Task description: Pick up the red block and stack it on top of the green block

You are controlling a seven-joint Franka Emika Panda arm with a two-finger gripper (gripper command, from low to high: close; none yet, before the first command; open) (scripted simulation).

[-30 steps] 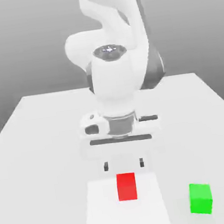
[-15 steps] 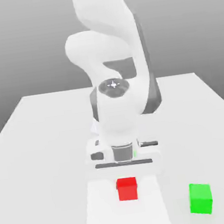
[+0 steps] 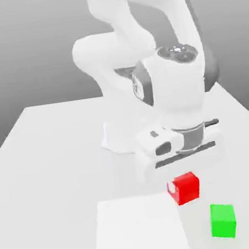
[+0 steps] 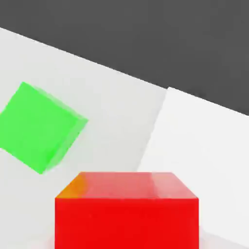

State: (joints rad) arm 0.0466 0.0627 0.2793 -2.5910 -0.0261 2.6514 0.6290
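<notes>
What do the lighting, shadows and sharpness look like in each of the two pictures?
Exterior view: soft, even light, a grey backdrop fading darker downward, no hard shadow under the green block; the arm's outlines look smeared. Hand view: the red block has a glossy, lighter top face and an orange tint at one corner; the green block's edges look slightly blurred.
</notes>
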